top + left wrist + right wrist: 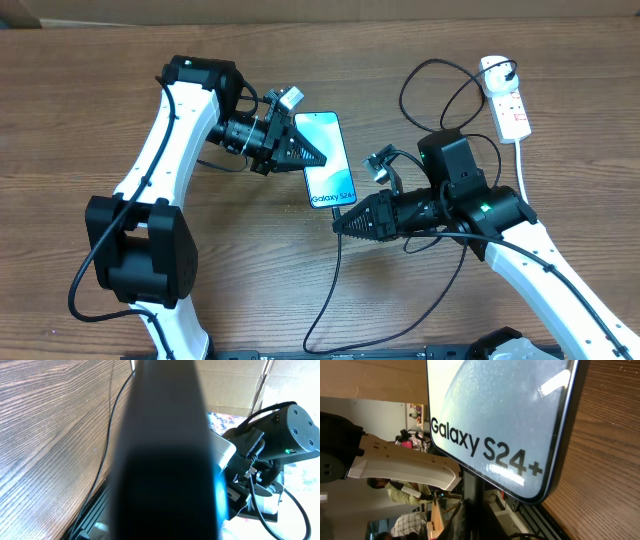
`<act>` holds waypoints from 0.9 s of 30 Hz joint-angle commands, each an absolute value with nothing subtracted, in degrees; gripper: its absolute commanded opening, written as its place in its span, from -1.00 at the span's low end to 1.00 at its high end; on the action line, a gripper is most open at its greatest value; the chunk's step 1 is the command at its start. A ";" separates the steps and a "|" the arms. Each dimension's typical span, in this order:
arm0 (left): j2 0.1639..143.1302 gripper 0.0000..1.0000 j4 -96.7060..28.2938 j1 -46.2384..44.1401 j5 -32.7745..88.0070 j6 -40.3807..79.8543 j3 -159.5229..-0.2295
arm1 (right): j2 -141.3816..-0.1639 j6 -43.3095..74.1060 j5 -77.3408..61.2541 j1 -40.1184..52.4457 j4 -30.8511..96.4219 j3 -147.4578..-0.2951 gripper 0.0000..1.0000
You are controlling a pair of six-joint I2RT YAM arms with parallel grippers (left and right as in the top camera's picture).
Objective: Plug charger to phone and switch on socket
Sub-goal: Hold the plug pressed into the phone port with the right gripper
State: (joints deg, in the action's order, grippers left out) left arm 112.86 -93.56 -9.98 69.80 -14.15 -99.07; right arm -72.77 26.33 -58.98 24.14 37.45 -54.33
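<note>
Wooden table (80, 80), overhead: I see the phone (336, 176) lit near the middle and the socket (508, 100) far off to the right.
Left gripper (318, 158): clamped on the phone's long side.
Right gripper (338, 226): closed at the phone's lettered short end, with the charger (336, 265) trailing from its tip.
Left wrist: phone (165, 460) edge-on, blurred, filling the centre.
Right wrist: phone (495, 420) screen close up; I cannot make out the connector.

L arm (170, 130): white, up from near-edge base, bent at elbow, wrist aimed right.
L gripper (318, 160): closed, tip pointing right.
R arm (540, 250): white, in from lower right, wrist aimed left.
R gripper (338, 227): closed, tip pointing left.
</note>
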 commanded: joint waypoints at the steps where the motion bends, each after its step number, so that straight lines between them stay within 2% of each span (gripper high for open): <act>1: 112.81 -0.92 -95.15 -12.12 70.26 -16.75 -99.72 | -72.79 26.63 -56.21 23.51 34.72 -56.12 -0.92; 27: 112.81 -0.92 -94.72 -12.08 70.06 -16.73 -99.72 | -72.79 28.56 -55.31 23.51 31.97 -56.12 -0.89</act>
